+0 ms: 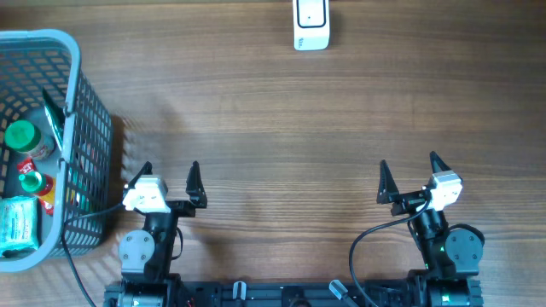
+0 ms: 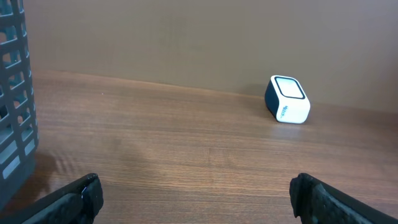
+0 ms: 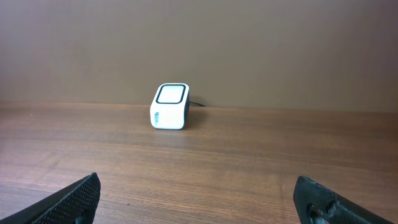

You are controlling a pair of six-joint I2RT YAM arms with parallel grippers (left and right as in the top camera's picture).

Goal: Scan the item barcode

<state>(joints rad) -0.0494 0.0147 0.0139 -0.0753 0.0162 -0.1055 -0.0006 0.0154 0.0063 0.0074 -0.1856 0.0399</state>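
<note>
A white and dark blue barcode scanner (image 1: pixel 310 24) stands at the table's far edge, also seen as the scanner (image 2: pixel 286 99) and the scanner (image 3: pixel 170 106) in the wrist views. The items sit in a grey mesh basket (image 1: pixel 81 94) at the far left: a green-capped bottle (image 1: pixel 26 139), a smaller green-capped bottle (image 1: pixel 32 182) and a teal packet (image 1: pixel 19 226). My left gripper (image 1: pixel 170 170) stands open near the front edge, just right of the basket, holding nothing. My right gripper (image 1: pixel 409 165) stands open at the front right, holding nothing.
The basket's wall (image 2: pixel 13 106) fills the left edge of the left wrist view. Bare wooden table (image 1: pixel 281 136) stretches between the grippers and the scanner. A black cable (image 1: pixel 375 234) loops by the right arm's base.
</note>
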